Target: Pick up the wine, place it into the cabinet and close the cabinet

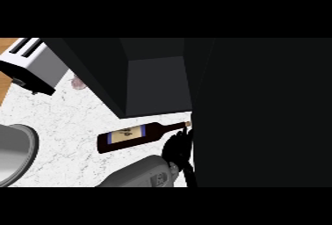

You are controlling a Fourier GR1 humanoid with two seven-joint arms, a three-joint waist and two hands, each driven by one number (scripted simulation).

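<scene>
The wine (138,136) lies flat on the counter (65,125), neck nearest the left hand (178,148), probably for grasping. Whether the hand is closed cannot be told.

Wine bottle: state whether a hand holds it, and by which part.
Cannot be told. The left hand is at the neck of the bottle, which lies on the counter; whether it grips is hidden.
</scene>
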